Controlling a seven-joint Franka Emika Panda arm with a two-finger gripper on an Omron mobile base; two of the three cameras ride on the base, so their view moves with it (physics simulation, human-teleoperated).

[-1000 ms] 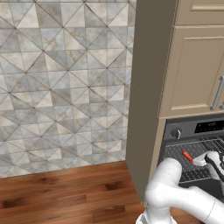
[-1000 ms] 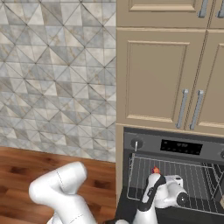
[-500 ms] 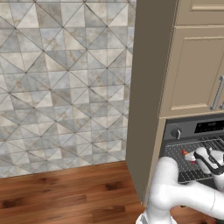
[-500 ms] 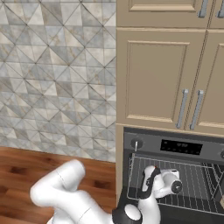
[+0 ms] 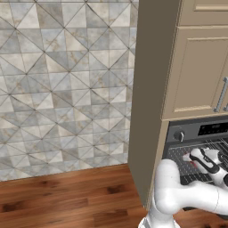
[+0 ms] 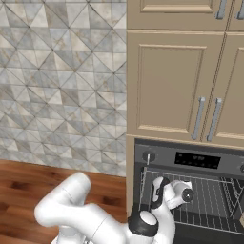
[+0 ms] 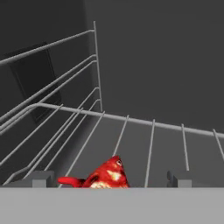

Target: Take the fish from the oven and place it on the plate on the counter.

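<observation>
Hand view: gripper (image 7: 110, 179) wide open, fish (image 7: 103, 176) between fingertips on oven (image 6: 190, 159) rack (image 7: 131, 127); far side open.

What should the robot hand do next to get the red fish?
Probably lower a bit further and then close. In the hand view the fish lies on the oven rack, between the fingertips of the open gripper, so it looks lined up but not yet gripped.

Red-orange fish (image 7: 105, 176) with pale flecks on grey wire rack (image 7: 131, 131) in black oven (image 6: 190, 190).
</observation>
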